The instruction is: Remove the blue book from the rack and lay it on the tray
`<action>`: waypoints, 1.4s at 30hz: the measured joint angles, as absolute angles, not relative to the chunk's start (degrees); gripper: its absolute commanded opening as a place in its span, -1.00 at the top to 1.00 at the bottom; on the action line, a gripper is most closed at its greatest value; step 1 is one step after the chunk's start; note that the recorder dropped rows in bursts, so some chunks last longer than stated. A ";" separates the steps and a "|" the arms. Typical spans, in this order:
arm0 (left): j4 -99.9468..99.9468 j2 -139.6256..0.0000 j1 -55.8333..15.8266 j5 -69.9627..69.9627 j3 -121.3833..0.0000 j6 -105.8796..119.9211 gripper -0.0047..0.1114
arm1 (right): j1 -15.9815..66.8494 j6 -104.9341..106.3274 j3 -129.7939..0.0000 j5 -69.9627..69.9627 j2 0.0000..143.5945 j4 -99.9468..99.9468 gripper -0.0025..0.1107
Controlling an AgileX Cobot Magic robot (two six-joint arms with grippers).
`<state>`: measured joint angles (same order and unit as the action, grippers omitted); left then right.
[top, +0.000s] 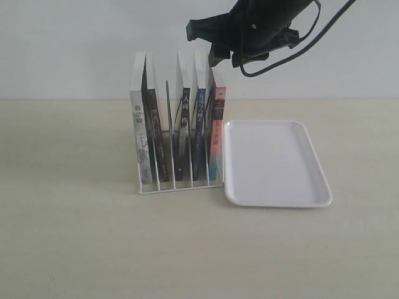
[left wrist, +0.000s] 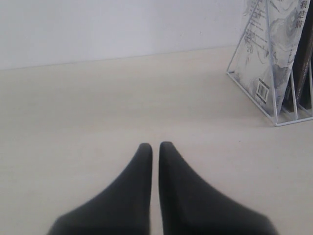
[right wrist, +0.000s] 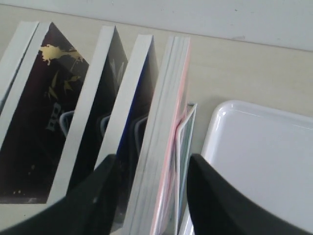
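The blue book [top: 199,134] stands upright in the white wire rack [top: 181,188], second slot from the right, next to the red-and-teal spined book [top: 215,131]. The white tray [top: 274,162] lies flat just right of the rack. My right gripper [top: 225,61] hovers open above the rack's right end. In the right wrist view that gripper [right wrist: 152,160] spans the pink-edged book [right wrist: 166,122], with the blue book [right wrist: 133,93] by one finger [right wrist: 105,176] and the tray [right wrist: 264,156] beyond the other. My left gripper [left wrist: 155,146] is shut and holds nothing, low over bare table.
Three more books [top: 153,131] fill the rack's left slots: a pale-spined one and two black-spined ones. In the left wrist view the rack's outer end [left wrist: 250,98] with a marbled white book cover [left wrist: 274,58] stands ahead of the gripper. A white wall backs the table.
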<state>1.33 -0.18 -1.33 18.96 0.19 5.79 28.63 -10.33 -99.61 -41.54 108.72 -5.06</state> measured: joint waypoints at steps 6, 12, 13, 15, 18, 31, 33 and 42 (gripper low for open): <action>1.33 -0.18 -1.33 18.96 0.19 5.79 0.84 | 28.63 -10.56 -99.81 -41.64 108.72 -5.04 0.19; 1.33 -0.18 -1.33 18.96 0.19 5.79 0.84 | 28.63 -10.66 -99.81 -42.86 109.69 -5.38 0.19; 1.33 -0.18 -1.33 18.96 0.19 5.79 0.84 | 28.63 -10.66 -99.81 -43.23 110.27 -5.49 0.19; 1.33 -0.18 -1.33 18.96 0.19 5.79 0.84 | 28.63 -10.66 -99.81 -43.78 111.20 -5.49 0.19; 1.33 -0.18 -1.33 18.96 0.19 5.79 0.84 | 28.63 -10.66 -99.81 -44.05 111.75 -5.75 0.19; 1.33 -0.18 -1.33 18.96 0.19 5.79 0.84 | 28.63 -11.28 -99.81 -44.67 113.47 -6.48 0.19; 1.33 -0.18 -1.33 18.96 0.19 5.79 0.84 | 28.63 -11.30 -99.81 -44.78 114.23 -6.48 0.19; 1.33 -0.18 -1.33 18.96 0.19 5.79 0.84 | 28.63 -12.77 -99.81 -43.29 114.82 -6.16 0.96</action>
<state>1.33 -0.18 -1.33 18.96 0.19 5.79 28.63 -12.77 -99.81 -43.29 114.82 -6.16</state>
